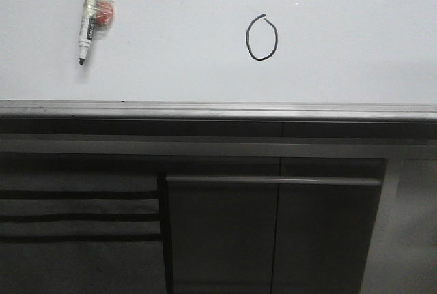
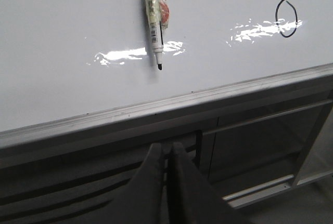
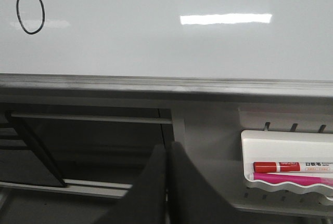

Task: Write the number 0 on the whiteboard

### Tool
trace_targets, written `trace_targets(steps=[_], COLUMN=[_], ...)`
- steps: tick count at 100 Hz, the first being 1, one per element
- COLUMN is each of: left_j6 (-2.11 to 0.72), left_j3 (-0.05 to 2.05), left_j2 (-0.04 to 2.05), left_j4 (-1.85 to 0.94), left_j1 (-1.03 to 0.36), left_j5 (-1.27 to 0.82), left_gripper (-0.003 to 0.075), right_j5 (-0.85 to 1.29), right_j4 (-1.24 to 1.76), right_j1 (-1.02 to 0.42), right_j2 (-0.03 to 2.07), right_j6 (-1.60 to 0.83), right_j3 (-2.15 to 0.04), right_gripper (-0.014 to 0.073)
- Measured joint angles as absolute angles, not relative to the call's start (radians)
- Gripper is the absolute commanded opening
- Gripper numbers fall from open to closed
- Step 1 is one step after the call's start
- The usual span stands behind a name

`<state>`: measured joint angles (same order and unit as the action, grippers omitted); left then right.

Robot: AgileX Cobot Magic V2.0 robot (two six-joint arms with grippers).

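The number 0 point(image 1: 261, 37) already sits drawn on the whiteboard point(image 1: 171, 62) — a closed black oval, so I judge the writing done. The marker point(image 1: 89, 14) lies uncapped well left of it. My left gripper point(image 2: 167, 154) and right gripper point(image 3: 166, 154) hang below the board's rail (both pinched together, empty), well apart from the 0.

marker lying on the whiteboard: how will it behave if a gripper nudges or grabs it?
The marker is a slim round barrel on the glossy whiteboard, so a sideways nudge would probably roll or slide it. It looks rigid and light. The small red thing beside it may check rolling that way. The tip looks uncapped, so dragging could leave marks.
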<state>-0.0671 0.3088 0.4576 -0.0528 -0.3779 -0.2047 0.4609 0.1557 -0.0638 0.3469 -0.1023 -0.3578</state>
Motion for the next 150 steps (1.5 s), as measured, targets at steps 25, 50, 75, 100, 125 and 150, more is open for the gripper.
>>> trace_targets(steps=[25, 50, 75, 100, 125, 150], left_j6=[-0.067, -0.065, -0.065, -0.065, -0.065, -0.065], left_j3=[0.22, 0.004, 0.004, 0.004, 0.004, 0.004], left_j2=[0.327, 0.075, -0.005, -0.005, -0.005, -0.005], left_j4=[-0.042, -0.035, -0.035, -0.035, -0.035, -0.035], left_j1=[-0.306, -0.195, -0.186, -0.179, -0.179, -0.179], left_j5=[-0.194, -0.114, -0.09, -0.09, -0.09, -0.09], left_gripper=[-0.002, -0.002, -0.002, -0.002, -0.002, -0.002], right_j5=[0.461, 0.461, 0.461, 0.461, 0.461, 0.438], right_j4=[0.158, 0.158, 0.158, 0.159, 0.16, 0.16], right_j1=[-0.064, -0.064, -0.064, -0.064, -0.064, -0.064], right_j2=[0.345, 0.345, 0.345, 0.345, 0.345, 0.323], right_j6=[-0.102, -0.102, -0.1, -0.098, -0.098, -0.098], right_j3=[-0.358, -0.358, -0.358, -0.358, -0.358, -0.337], right_gripper=[-0.0073, -0.0073, -0.0073, -0.0073, -0.0073, -0.0073])
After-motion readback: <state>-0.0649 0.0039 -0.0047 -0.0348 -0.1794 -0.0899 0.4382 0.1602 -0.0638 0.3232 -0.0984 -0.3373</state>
